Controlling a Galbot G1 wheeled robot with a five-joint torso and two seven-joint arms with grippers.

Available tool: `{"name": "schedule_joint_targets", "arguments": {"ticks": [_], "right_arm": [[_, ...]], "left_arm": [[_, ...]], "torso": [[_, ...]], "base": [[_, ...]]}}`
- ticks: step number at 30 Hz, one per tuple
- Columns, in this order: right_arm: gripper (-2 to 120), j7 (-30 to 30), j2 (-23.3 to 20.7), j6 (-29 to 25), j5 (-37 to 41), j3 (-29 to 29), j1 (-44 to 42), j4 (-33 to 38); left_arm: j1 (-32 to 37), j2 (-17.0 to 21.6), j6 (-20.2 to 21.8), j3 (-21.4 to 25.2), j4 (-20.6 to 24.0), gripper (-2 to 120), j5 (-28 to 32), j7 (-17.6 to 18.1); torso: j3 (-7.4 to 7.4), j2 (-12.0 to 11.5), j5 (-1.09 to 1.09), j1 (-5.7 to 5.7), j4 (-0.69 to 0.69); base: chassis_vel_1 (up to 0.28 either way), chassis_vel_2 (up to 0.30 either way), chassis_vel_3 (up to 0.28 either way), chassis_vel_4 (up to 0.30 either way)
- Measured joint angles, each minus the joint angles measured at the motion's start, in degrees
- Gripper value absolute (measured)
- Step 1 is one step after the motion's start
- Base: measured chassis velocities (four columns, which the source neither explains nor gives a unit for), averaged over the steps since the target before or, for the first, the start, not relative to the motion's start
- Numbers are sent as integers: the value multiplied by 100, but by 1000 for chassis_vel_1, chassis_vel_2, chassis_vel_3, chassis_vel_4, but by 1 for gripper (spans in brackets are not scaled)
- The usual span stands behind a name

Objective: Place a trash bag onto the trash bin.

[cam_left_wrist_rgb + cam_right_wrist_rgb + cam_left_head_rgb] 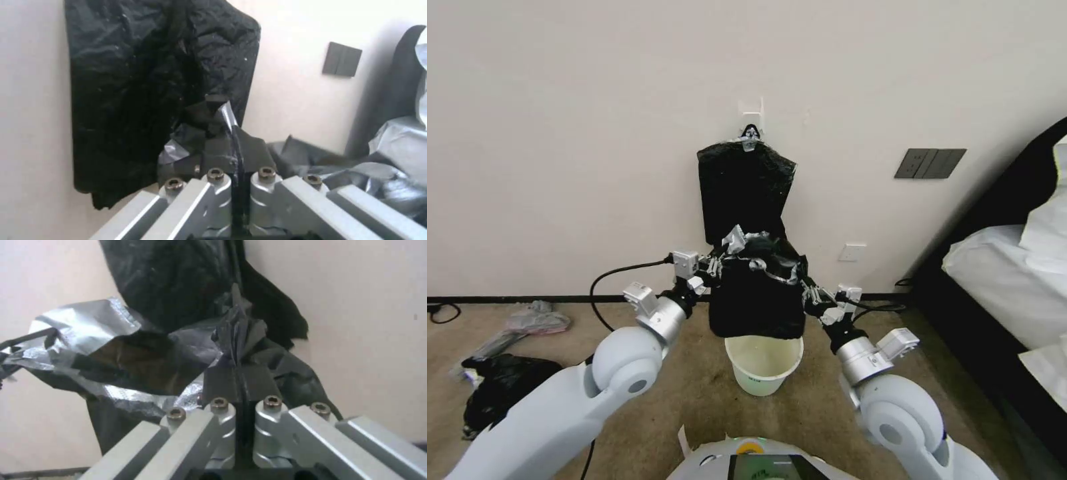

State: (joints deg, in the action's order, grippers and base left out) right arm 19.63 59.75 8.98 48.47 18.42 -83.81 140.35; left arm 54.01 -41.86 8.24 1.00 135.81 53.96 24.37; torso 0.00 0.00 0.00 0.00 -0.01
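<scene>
Left gripper [725,257] is pinched tight on one side of the bag [755,300] mouth; right gripper [808,288] is pinched on the opposite side. Both wrist views show the jaws closed with a crumpled tuft of film sticking out between them. Bag hangs between the two grippers, its bottom edge just above the bin [764,364] on the floor, roughly centred over it. Mouth is partly open, sagging in the middle.

Handling, my read: film is very light, limp and slick, no stiffness at all, so it goes wherever the grips go and will cling or fold on itself. Tears easily if stretched hard over the rim. Best hold is the mouth hem, on opposite sides, as now; a thin pinch could slip.

Bundle of bags [744,190] is clipped to the wall behind; not ours.
</scene>
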Motion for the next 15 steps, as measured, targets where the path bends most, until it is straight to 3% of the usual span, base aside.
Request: {"name": "schedule_joint_targets", "arguments": {"ticks": [9,15], "right_arm": [[0,41,264,-95,42,-278,147,-414],[0,36,108,-139,205,231,-34,-489]], "left_arm": [[79,-485,-83,-280,-406,0,-403,-26],[18,-710,-91,-462,-438,0,-467,-5]], "torso": [[0,0,0,0,3],[0,0,0,0,0]], "base": [[0,0,0,0],[0,0,0,0]]}}
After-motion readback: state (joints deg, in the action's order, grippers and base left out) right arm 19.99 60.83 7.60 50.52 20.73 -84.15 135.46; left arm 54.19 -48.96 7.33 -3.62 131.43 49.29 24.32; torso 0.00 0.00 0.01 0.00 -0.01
